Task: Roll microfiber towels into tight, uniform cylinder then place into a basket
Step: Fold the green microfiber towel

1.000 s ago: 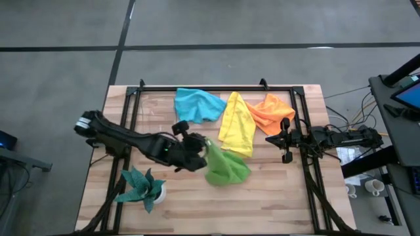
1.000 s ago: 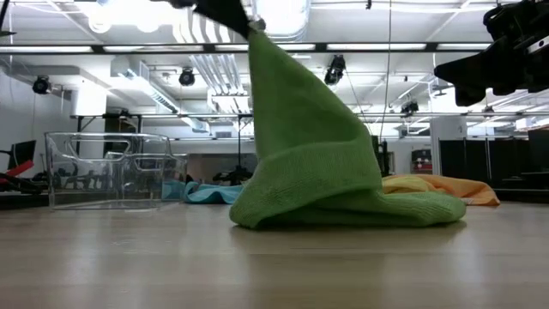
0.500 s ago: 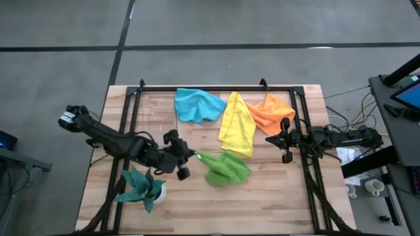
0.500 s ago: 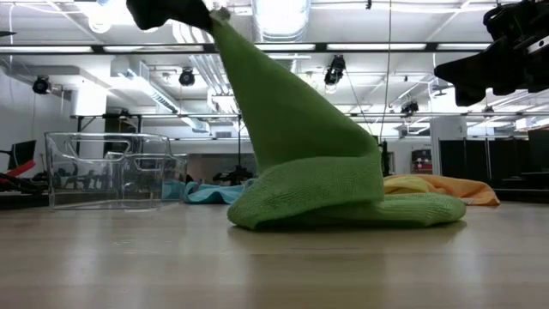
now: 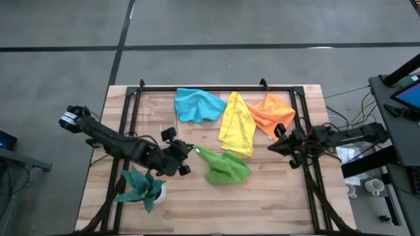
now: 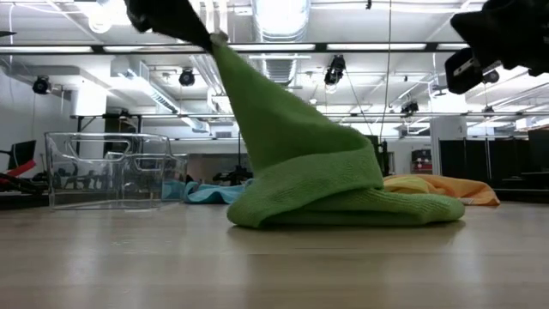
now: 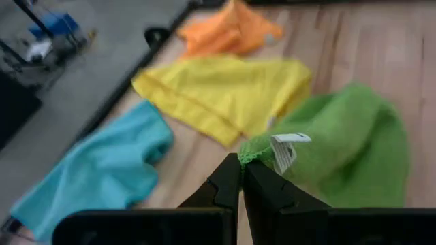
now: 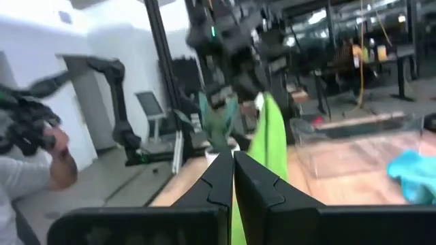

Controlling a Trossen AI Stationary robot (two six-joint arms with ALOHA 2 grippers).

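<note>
My left gripper (image 5: 189, 153) is shut on a corner of the lime green towel (image 5: 226, 167) at the table's middle; it also shows in the low view (image 6: 202, 30). The blue towel (image 5: 197, 105), the yellow towel (image 5: 237, 124) and the orange towel (image 5: 272, 111) lie flat along the far side. The clear basket (image 6: 107, 172) stands at the far left. My right gripper (image 5: 271, 147) hovers shut and empty by the yellow towel's right edge, above the table. My left gripper pinches the green towel's corner (image 7: 253, 154) between its two fingertips, right beside the white tag (image 7: 286, 146). The fingers come slanting from the table's left. The corner (image 6: 219, 39) is lifted high, the cloth slopes taut down from it, and the rest lies heaped on the table (image 6: 343, 210).
A dark teal plant in a white pot (image 5: 143, 187) stands near the front left, close to my left arm. A black metal frame (image 5: 216, 87) runs around the work area. Bare wood (image 5: 262, 203) lies in front of the green towel.
My left gripper has gone toward the table's left edge with the green towel's corner; the raised cloth now leans left and is drawn out longer, while the heap has stayed in place. My right gripper has turned and shifted a little toward the near edge.
</note>
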